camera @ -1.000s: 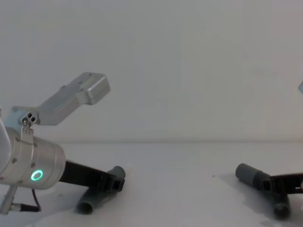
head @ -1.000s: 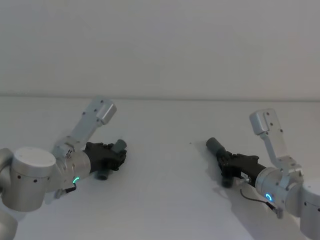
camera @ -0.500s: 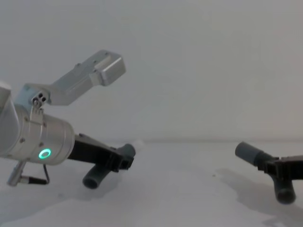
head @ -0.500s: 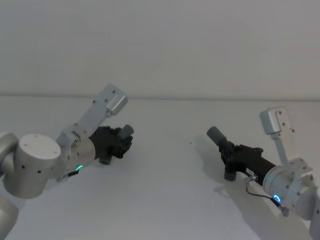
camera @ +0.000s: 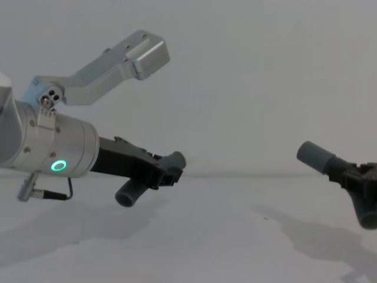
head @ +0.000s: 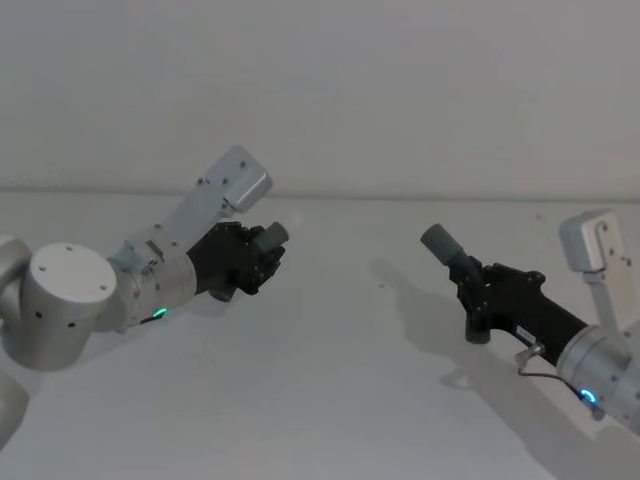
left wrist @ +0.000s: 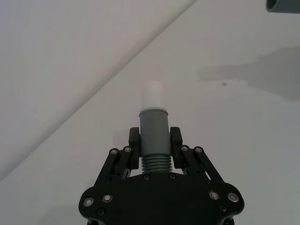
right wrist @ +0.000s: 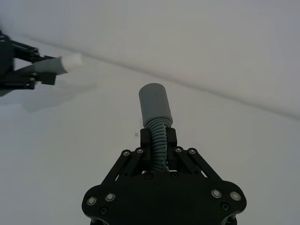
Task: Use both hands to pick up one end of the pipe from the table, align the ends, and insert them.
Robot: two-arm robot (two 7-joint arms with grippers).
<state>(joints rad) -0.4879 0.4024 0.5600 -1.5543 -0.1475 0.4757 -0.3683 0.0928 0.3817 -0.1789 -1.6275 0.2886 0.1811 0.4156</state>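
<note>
My left gripper [head: 252, 262] is shut on one ribbed dark-grey pipe piece [camera: 128, 194], held above the white table [head: 330, 400]. In the left wrist view, that piece's grey cuff [left wrist: 153, 129] and white spigot tip [left wrist: 153, 95] stick out past the fingers [left wrist: 133, 138]. My right gripper [head: 478, 292] is shut on the other pipe piece [right wrist: 160, 140], also in the air. Its wide grey socket cuff [head: 438, 241] points up and toward the left arm. A wide gap separates the two ends; the white tip [right wrist: 71, 61] shows far off in the right wrist view.
A pale wall rises behind the table's far edge [head: 340, 197]. Both pieces cast shadows [camera: 306, 233] on the bare surface below. The left arm's silver wrist with its green ring [camera: 58, 165] sits large at the chest view's left.
Both grippers have lifted their pipe pieces off the table and raised them. The left piece has moved up and to the right, and the right piece has risen with its socket cuff.
</note>
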